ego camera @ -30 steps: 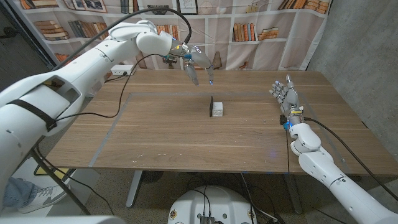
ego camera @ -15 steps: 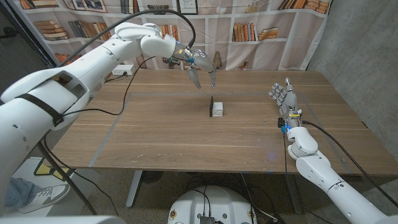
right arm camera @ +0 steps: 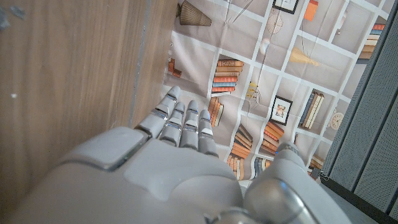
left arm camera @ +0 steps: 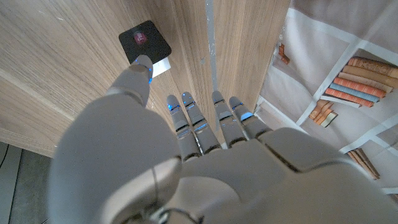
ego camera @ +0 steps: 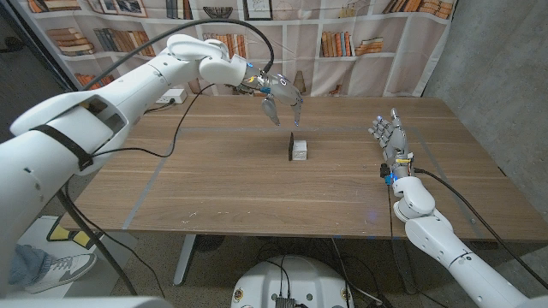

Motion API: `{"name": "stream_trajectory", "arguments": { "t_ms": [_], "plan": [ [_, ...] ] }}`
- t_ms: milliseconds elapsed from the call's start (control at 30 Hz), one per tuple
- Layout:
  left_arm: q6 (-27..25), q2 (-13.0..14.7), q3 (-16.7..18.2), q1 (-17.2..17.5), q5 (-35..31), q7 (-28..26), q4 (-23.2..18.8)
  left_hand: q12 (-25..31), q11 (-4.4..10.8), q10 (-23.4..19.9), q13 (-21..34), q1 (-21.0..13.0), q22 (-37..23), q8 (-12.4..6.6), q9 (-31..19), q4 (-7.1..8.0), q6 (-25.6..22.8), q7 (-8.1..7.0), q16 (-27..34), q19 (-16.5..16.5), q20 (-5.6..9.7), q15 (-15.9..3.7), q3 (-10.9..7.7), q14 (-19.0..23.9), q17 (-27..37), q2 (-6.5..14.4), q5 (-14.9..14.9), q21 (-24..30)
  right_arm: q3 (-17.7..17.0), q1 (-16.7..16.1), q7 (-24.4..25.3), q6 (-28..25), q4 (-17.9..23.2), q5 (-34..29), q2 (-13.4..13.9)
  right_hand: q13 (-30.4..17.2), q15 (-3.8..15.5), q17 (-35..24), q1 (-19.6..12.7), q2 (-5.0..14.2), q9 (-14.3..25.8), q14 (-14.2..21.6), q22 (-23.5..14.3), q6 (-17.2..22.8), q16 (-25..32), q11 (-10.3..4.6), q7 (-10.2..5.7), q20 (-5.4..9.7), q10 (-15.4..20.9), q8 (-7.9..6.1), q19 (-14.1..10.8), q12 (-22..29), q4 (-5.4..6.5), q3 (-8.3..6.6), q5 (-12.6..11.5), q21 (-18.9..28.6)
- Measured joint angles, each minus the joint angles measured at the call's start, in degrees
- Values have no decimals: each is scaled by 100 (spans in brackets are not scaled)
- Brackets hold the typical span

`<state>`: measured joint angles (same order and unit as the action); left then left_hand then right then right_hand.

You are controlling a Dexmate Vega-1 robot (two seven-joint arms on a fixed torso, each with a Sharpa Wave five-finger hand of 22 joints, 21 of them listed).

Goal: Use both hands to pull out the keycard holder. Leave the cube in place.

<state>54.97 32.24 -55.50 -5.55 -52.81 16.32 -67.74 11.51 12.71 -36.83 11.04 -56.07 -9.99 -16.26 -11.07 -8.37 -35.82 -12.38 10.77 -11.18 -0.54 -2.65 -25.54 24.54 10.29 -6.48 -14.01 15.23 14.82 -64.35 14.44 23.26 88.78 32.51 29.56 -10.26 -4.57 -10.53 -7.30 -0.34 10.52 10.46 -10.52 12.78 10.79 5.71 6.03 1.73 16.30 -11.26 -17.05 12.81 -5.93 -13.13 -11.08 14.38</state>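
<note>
A white cube (ego camera: 300, 151) sits near the middle of the table with a flat black keycard holder (ego camera: 291, 145) standing against its left side. In the left wrist view the black keycard holder (left arm camera: 145, 42) covers most of the white cube (left arm camera: 161, 65). My left hand (ego camera: 280, 92) hovers above and behind them, fingers pointing down and apart, holding nothing. The same left hand (left arm camera: 186, 149) fills the lower part of its wrist view. My right hand (ego camera: 392, 133) is held level above the table near the table's right side, fingers extended, empty; it shows again as the right hand (right arm camera: 180, 162) in its own wrist view.
The wooden table (ego camera: 214, 180) carries faint tape lines. A white power strip (ego camera: 169, 96) with a cable lies at the back left. A bookshelf-print curtain (ego camera: 360, 43) hangs behind the table.
My left hand has moved right and slightly down, closer to the cube and keycard holder. The right hand has shifted very little.
</note>
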Motion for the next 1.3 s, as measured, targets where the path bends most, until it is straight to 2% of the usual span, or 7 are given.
{"name": "stream_trajectory", "arguments": {
  "t_ms": [67,133,367,867,1300],
  "plan": [
    [0,-36,-76,-34,0,0,56,0,0,0,0,0,0,0,0,0,0,0,0,-19,-19,0,0,0,0,0,0,0,0,0,8,-13,0,-9,0,0,0,0,0,0,0,0,0,0,-21,0,0,0,0,0,0,0,0,0,0,0],
    [52,-62,-130,-57,-234,-327,104,0,-21,-40,0,-1,0,0,0,0,-17,-17,0,-19,-19,0,0,0,0,1,0,0,10,-9,14,-30,21,-13,-3,0,0,0,0,0,0,0,0,0,-21,0,0,0,0,0,0,0,0,0,0,0],
    [106,-170,-330,-157,-402,-639,316,0,-23,-131,0,-18,-30,-27,0,0,-139,-26,11,-18,-19,9,0,79,0,19,0,-41,14,-39,50,-83,72,-24,-2,0,0,1,0,0,0,0,0,0,-21,0,0,0,0,0,0,0,0,0,0,-45],
    [238,-641,-712,-473,195,-236,1263,0,-43,-224,0,-71,-30,-48,-28,0,-240,-10,32,-79,-18,0,0,106,-1,71,0,-84,-1,-110,90,-182,162,-13,36,0,-11,1,-1,1,0,12,0,0,-21,0,0,0,0,0,0,0,0,0,0,-45],
    [226,-758,-952,-569,232,-343,1524,0,-13,-254,0,-87,-29,-70,-11,24,-268,-20,1,-79,-18,0,24,60,0,84,0,-106,-20,-165,111,-254,227,19,71,0,-10,1,-23,23,0,11,0,0,-21,0,0,0,0,0,0,0,0,0,0,-45]
  ]
}}
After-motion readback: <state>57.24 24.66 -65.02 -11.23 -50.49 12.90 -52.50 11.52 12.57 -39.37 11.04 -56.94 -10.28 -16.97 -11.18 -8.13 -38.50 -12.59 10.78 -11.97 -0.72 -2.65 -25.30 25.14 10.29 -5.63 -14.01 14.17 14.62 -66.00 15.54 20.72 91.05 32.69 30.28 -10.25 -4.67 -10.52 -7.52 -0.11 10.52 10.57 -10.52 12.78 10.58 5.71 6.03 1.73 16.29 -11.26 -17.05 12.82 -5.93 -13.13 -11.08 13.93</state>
